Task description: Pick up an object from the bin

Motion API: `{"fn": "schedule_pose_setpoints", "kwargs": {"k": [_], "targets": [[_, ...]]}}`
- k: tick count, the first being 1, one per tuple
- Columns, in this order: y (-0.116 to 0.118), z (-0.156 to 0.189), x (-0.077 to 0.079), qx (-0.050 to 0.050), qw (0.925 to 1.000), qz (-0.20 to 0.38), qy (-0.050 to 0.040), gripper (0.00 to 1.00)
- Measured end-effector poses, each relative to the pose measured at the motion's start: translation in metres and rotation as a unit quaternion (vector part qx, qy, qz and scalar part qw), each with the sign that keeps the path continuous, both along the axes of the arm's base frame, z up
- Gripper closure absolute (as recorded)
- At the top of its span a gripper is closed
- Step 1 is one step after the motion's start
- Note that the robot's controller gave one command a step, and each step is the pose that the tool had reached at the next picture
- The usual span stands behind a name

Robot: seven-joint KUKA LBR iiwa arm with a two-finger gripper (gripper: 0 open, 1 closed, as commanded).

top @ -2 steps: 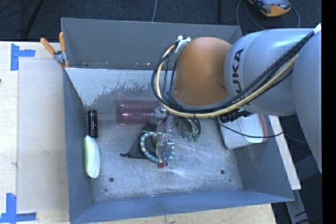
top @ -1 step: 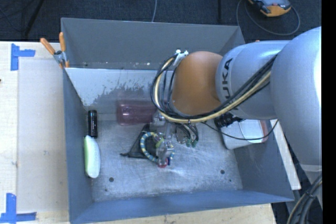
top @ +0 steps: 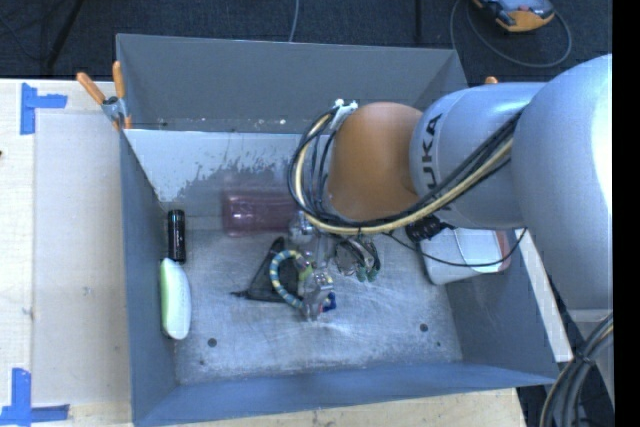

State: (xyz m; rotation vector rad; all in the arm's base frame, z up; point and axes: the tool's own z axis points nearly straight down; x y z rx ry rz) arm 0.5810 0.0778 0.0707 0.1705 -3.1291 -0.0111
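The end effector [top: 318, 300] sits low near the middle of the bin [top: 280, 85], touching or just beside a dark triangle [top: 258, 285] bearing a beaded ring [top: 283, 275]. Whether it is spread or pressed together cannot be told. A pink cylinder [top: 255, 212] lies behind. A black tube [top: 176, 235] and a white oblong [top: 175, 300] lie along the view's left wall.

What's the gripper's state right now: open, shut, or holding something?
Gripper: cannot be told; it is low over the dark triangular piece in the middle of the bin.
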Motion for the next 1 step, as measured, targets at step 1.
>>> {"fn": "schedule_pose_setpoints", "kwargs": {"k": [1], "targets": [[-0.0035,0.0017,-0.0059,-0.001,0.9996,-0.028,-0.0058,0.0]]}}
